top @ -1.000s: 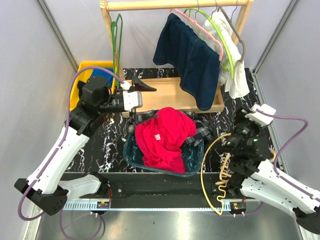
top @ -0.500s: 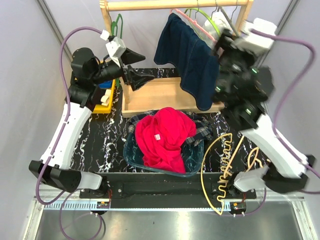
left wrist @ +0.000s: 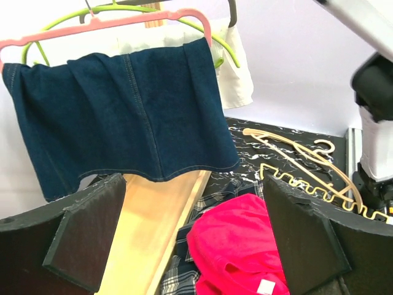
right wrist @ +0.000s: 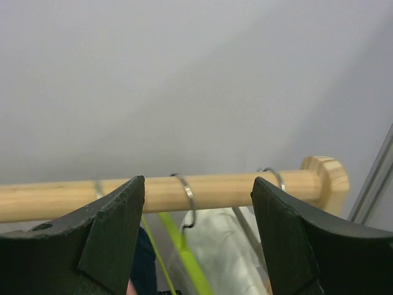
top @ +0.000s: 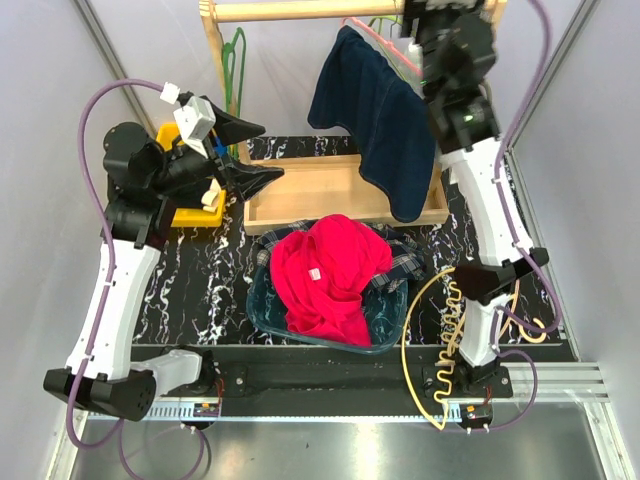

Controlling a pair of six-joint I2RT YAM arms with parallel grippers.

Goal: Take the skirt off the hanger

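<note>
Pale grey walls back a wooden rail point(right wrist: 233, 189). The skirt point(left wrist: 123, 117) drapes over the pink hanger point(left wrist: 178, 12), which hooks onto the rail just ahead of and below the right gripper point(right wrist: 196, 192). Its jaws are apart and empty. This looks like the approach; the next move is likely to steady the hanger. The raised left gripper point(left wrist: 193, 184), spread wide and empty, faces the skirt.

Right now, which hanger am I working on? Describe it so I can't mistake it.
Find the wooden rail across the back; hangers crowd its right half. Yours is the thin pink hanger, the only one carrying the navy denim skirt; the green hanger beside it doesn't.
</note>
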